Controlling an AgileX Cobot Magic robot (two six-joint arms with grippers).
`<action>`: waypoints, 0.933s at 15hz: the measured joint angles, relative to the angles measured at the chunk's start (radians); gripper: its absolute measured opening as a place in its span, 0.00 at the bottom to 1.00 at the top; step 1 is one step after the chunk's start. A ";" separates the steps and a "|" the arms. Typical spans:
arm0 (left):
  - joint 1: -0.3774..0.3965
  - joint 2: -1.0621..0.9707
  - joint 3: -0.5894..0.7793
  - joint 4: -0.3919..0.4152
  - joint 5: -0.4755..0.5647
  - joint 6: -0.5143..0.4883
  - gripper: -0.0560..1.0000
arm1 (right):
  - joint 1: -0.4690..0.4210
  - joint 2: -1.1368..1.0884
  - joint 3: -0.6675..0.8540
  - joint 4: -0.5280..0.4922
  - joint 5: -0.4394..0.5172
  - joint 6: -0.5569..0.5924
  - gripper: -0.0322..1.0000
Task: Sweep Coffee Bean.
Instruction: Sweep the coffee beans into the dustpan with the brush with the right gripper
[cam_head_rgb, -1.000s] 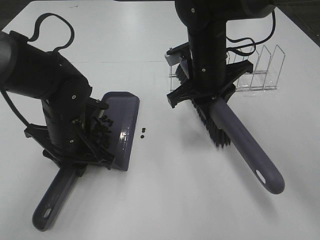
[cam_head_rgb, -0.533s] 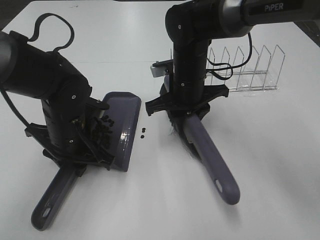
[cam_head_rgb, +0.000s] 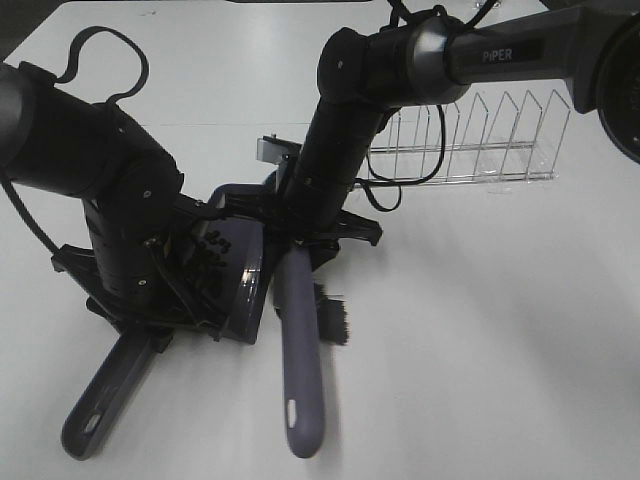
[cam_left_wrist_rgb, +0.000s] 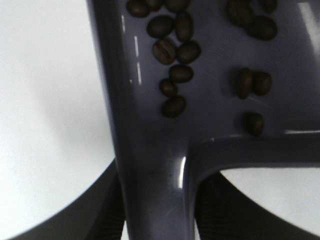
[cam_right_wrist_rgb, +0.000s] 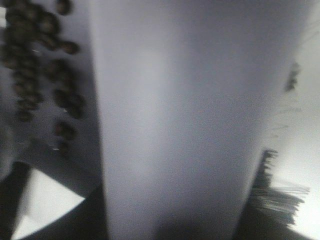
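Observation:
My left gripper (cam_head_rgb: 140, 322) is shut on the handle (cam_left_wrist_rgb: 155, 190) of the purple dustpan (cam_head_rgb: 243, 275), which lies on the white table. Many coffee beans (cam_left_wrist_rgb: 175, 50) lie in the pan, seen as dark specks (cam_head_rgb: 214, 252) in the high view. My right gripper (cam_head_rgb: 300, 240) is shut on the purple brush (cam_head_rgb: 301, 370). The brush's head lies right against the pan's open edge and its black bristles (cam_head_rgb: 333, 318) stick out to the right. In the right wrist view the brush handle (cam_right_wrist_rgb: 185, 125) fills the frame, with beans (cam_right_wrist_rgb: 40, 60) in the pan beside it. No loose beans show on the table.
A clear wire rack (cam_head_rgb: 480, 140) stands at the back right on the white table (cam_head_rgb: 480, 350). A black cable loops above the left arm (cam_head_rgb: 100, 45).
The right arm swept the brush leftward across the table up to the dustpan's edge. The two loose beans that lay beside the pan no longer show. The left arm and dustpan stayed still.

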 joint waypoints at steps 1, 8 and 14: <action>0.000 0.000 0.000 0.000 0.000 0.000 0.39 | 0.000 0.000 0.000 0.072 -0.032 -0.031 0.32; 0.000 0.000 0.000 0.000 -0.002 0.001 0.39 | 0.000 0.017 -0.154 0.144 0.017 -0.106 0.32; 0.000 0.002 0.000 0.001 -0.005 0.004 0.39 | 0.000 0.018 -0.354 -0.119 0.179 -0.051 0.32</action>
